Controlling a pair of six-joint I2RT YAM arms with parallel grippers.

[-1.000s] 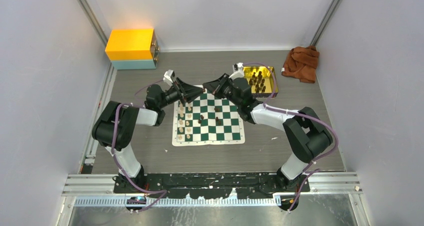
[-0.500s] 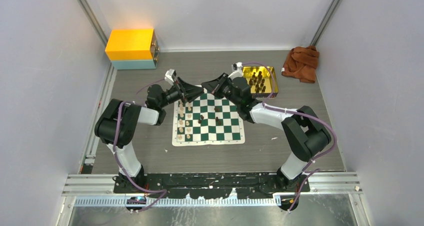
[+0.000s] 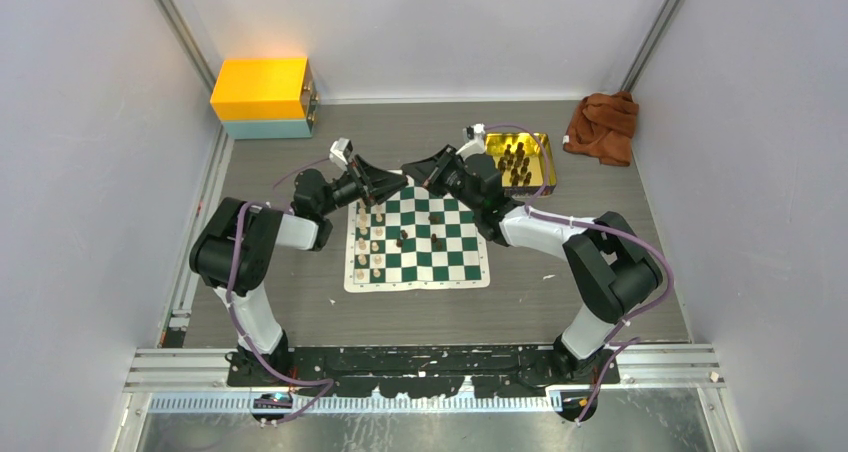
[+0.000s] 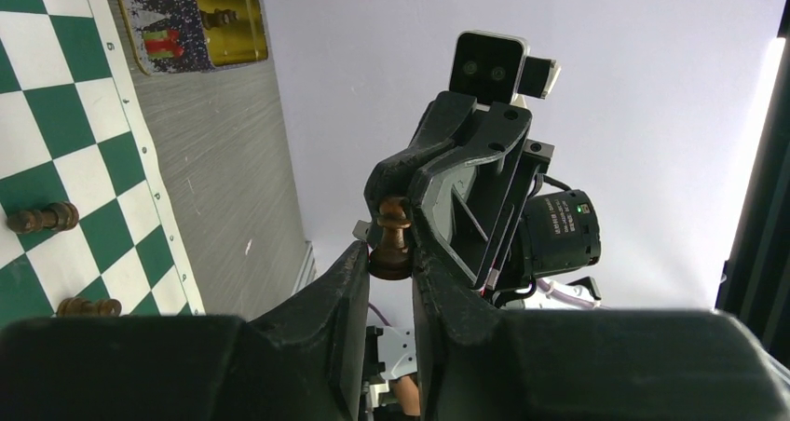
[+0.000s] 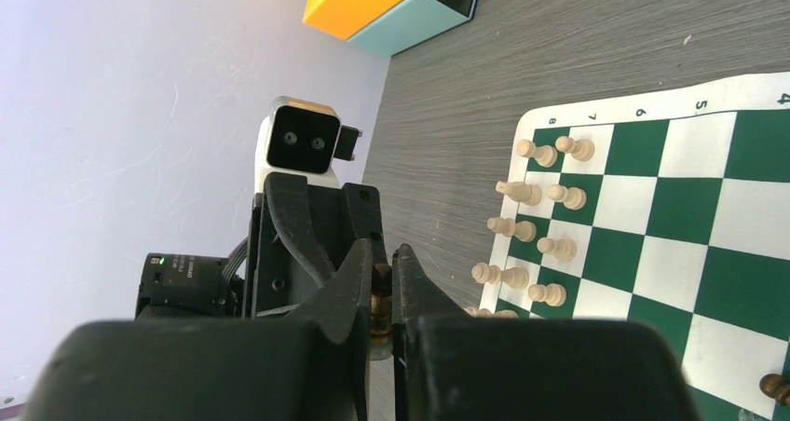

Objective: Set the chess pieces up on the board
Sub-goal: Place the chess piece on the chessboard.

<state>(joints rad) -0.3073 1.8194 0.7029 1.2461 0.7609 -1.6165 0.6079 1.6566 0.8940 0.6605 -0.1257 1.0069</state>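
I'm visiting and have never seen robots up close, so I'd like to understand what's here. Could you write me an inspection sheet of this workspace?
Surface: grey wood-look table, bare around the mat.
Job's things: checked board lies flat. Cream pieces stand in its two left columns and a few dark pieces mid-board. Spare pieces sit in the gold tray.
Clutter: yellow-and-teal box at far left, brown cloth at far right.
Grippers: right gripper is shut on a brown piece above the board's far edge. Left gripper flanks the same piece, grip unclear.
Cables: purple cables run along both arms.
Surroundings: pale walls, metal rail at the near edge.
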